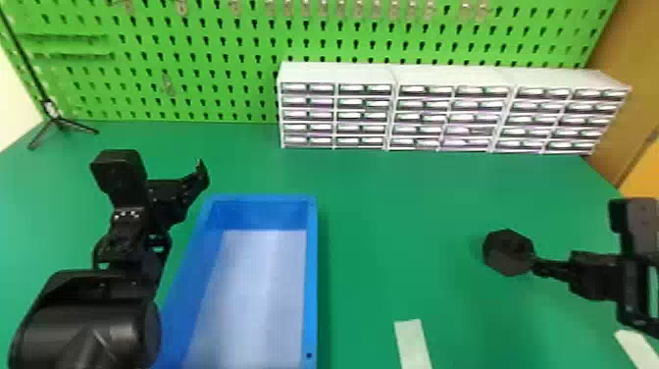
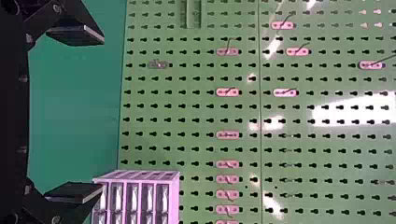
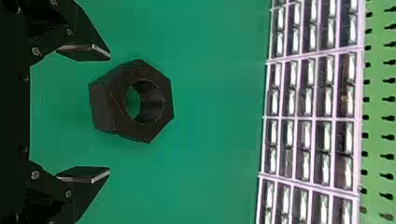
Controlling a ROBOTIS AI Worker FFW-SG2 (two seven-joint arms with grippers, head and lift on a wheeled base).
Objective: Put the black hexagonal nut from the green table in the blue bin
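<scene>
The black hexagonal nut (image 1: 508, 252) lies on the green table (image 1: 392, 206), right of the blue bin (image 1: 312, 275). My right gripper (image 1: 537, 267) is at the nut's right side in the head view. Seen from the right wrist, the nut (image 3: 109, 105) is just ahead of my right gripper (image 3: 109, 114), whose open fingers stand apart with the nut's near edge about level with their tips. My left gripper (image 1: 201, 171) is parked near the bin's far left corner. In the left wrist view my left gripper (image 2: 102, 114) stands open with nothing between its fingers.
White drawer cabinets (image 1: 441, 113) line the back of the table, before a green pegboard (image 1: 206, 73). A small black tripod (image 1: 59, 120) stands at the far left. A pale strip (image 1: 413, 343) lies on the table near the front, between bin and nut.
</scene>
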